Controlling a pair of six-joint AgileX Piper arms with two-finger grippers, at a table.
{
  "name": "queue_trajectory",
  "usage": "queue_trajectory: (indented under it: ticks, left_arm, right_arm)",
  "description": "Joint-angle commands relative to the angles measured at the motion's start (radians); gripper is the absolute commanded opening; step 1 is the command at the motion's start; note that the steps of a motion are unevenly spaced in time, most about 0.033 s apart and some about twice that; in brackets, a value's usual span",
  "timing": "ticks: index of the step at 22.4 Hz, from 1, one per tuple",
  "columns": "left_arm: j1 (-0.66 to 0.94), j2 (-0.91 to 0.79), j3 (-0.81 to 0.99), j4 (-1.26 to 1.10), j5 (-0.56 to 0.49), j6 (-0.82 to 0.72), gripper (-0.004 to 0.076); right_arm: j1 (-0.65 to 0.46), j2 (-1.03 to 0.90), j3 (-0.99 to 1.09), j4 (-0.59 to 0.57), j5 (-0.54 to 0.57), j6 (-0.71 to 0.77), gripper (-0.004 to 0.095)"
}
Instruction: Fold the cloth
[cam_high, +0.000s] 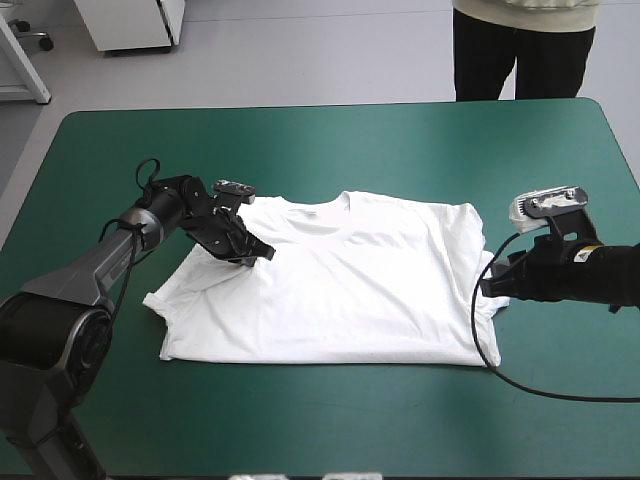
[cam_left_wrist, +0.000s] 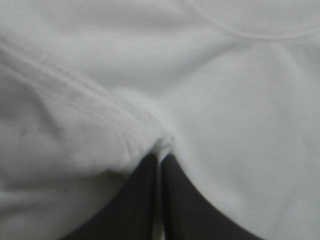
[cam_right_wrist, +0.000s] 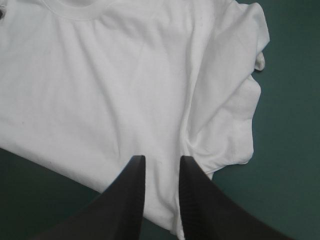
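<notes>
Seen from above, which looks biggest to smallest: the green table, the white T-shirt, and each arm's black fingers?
1. Table, largest by far.
2. T-shirt.
3. Left fingers and right fingers: both small and about alike, so not ranked.

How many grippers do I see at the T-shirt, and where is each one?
2. The left gripper is shut on a fold of the T-shirt by the sleeve on the robot's left; the right gripper is mostly closed over its edge on the robot's right.

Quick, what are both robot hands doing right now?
Left gripper: shut on the T-shirt.
Right gripper: mostly closed, above the T-shirt's edge.
</notes>
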Motion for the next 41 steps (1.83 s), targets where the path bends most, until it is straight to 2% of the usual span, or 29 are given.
queue_trajectory:
  ticks: [1, 2, 3, 5, 8, 11, 15, 27, 33, 34, 36, 41]
  left_arm:
    - [-0.006, -0.047, -0.030, -0.155, -0.013, 0.098, 0.0141]
    - [-0.006, -0.052, -0.030, -0.157, -0.006, 0.100, 0.0196]
    - [-0.006, -0.063, -0.030, -0.150, 0.014, 0.100, 0.0305]
    - [0.009, -0.105, -0.030, -0.112, 0.032, 0.089, 0.0378]
    - [0.046, -0.219, -0.030, 0.028, 0.026, 0.021, 0.0373]
    - [0.102, -0.419, -0.030, 0.205, 0.053, -0.066, 0.0373]
    - [0.113, -0.584, -0.030, 0.258, 0.074, -0.103, 0.0373]
    - [0.113, -0.632, -0.030, 0.255, 0.093, -0.118, 0.0373]
    - [0.113, -0.632, -0.030, 0.264, 0.081, -0.118, 0.0373]
    - [0.113, -0.632, -0.030, 0.274, 0.081, -0.118, 0.0373]
    - [0.113, -0.632, -0.030, 0.298, 0.080, -0.118, 0.0373]
    - [0.113, -0.632, -0.030, 0.300, 0.077, -0.118, 0.0370]
  right_arm:
    - [-0.004, -0.016, -0.033, 0.016, -0.033, -0.020, 0.0325]
    - [-0.004, -0.016, -0.033, 0.013, -0.033, -0.020, 0.0356]
    - [-0.004, -0.016, -0.033, 0.013, -0.033, -0.015, 0.0394]
    - [-0.004, -0.009, -0.033, 0.012, -0.033, -0.006, 0.0405]
    - [-0.004, 0.026, -0.033, -0.043, -0.058, 0.039, 0.0405]
    - [-0.004, 0.113, -0.033, -0.186, -0.088, 0.144, 0.0405]
    - [-0.024, 0.274, -0.033, -0.183, -0.080, 0.140, 0.0405]
    - [-0.024, 0.496, -0.033, -0.228, -0.131, 0.146, 0.0379]
    - [-0.024, 0.609, -0.033, -0.198, -0.128, 0.127, 0.0264]
    - [-0.024, 0.616, -0.033, -0.198, -0.117, 0.116, 0.0218]
    - [-0.024, 0.621, -0.033, -0.202, -0.118, 0.105, -0.0007]
    - [-0.024, 0.543, -0.033, -0.210, -0.141, 0.132, -0.0013]
